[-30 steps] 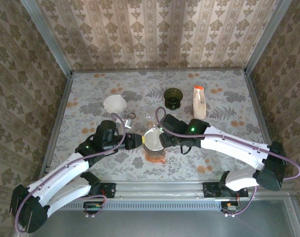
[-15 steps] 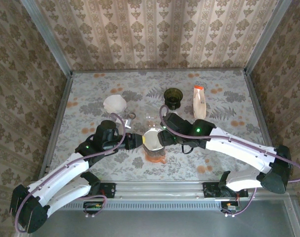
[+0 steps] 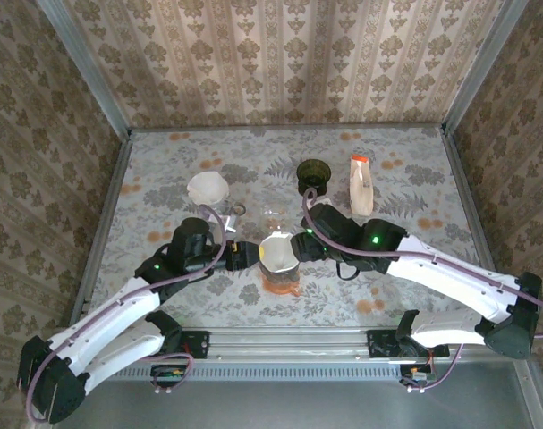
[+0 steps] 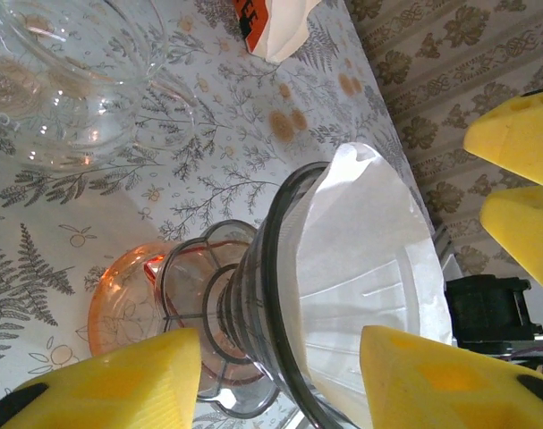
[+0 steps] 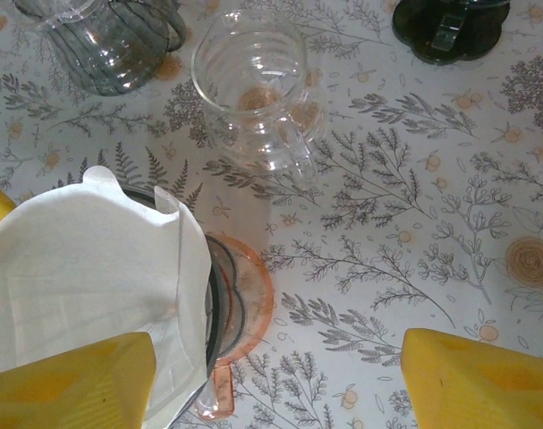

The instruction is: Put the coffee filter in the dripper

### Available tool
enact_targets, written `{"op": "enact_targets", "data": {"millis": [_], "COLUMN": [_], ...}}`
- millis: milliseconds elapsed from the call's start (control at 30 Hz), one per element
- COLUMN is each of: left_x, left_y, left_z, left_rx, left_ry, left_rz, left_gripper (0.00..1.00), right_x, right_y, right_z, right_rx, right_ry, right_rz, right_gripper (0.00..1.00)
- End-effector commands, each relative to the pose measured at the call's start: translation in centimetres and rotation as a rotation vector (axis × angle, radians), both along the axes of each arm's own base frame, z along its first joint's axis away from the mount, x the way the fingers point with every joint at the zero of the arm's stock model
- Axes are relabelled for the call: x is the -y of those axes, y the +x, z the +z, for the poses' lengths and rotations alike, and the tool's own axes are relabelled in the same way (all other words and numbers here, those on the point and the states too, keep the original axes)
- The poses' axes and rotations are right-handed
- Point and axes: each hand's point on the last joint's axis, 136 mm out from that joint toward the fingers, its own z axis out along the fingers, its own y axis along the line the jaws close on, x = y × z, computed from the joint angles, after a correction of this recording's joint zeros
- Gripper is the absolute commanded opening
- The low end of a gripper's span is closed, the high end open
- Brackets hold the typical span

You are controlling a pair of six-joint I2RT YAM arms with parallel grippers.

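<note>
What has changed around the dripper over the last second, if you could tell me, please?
The right gripper rose a little, still beside the dripper, and stands open. The left gripper spread its jaws on either side of the dripper. The coffee filter stayed seated in the dripper; the bottle and dark cup did not move.

White coffee filter (image 5: 83, 268) sits in the dripper (image 5: 214, 308), lower left, over an orange saucer (image 5: 258, 295). Clear glass cup (image 5: 253, 98) stands just beyond, apart. Ribbed glass jug (image 5: 110, 40) top left, dark green piece (image 5: 450, 27) top right. Right gripper (image 5: 280, 380): yellow fingers spread wide, one at each lower corner.
</note>
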Motion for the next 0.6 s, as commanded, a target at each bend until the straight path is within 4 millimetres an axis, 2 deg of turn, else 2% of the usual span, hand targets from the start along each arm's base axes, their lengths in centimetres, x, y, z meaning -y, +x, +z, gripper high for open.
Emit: {"op": "enact_targets", "data": {"millis": [0, 167, 367, 567], "left_x": [-0.1, -1.1, -3.6, -5.7], "left_y": [0.1, 0.1, 0.3, -0.2], "left_z": [3.3, 5.1, 6.1, 7.4], "left_rx": [0.071, 0.132, 0.208, 0.271], "left_ry": [-0.047, -0.046, -0.052, -0.072], "left_rz": [0.007, 0.043, 0.152, 0.221], "left_gripper": [0.58, 0.73, 1.00, 1.00], "right_x": [0.9, 1.7, 2.8, 4.5], "right_y": [0.0, -0.7, -2.1, -3.8], "right_z": [0.7, 0.3, -1.3, -3.7], "right_rx": [0.042, 0.047, 0.038, 0.035], "right_ry": [0.025, 0.050, 0.105, 0.152], "right_rz": [-0.031, -0.031, -0.035, -0.048], "right_gripper": [0.74, 0.74, 0.74, 0.74]}}
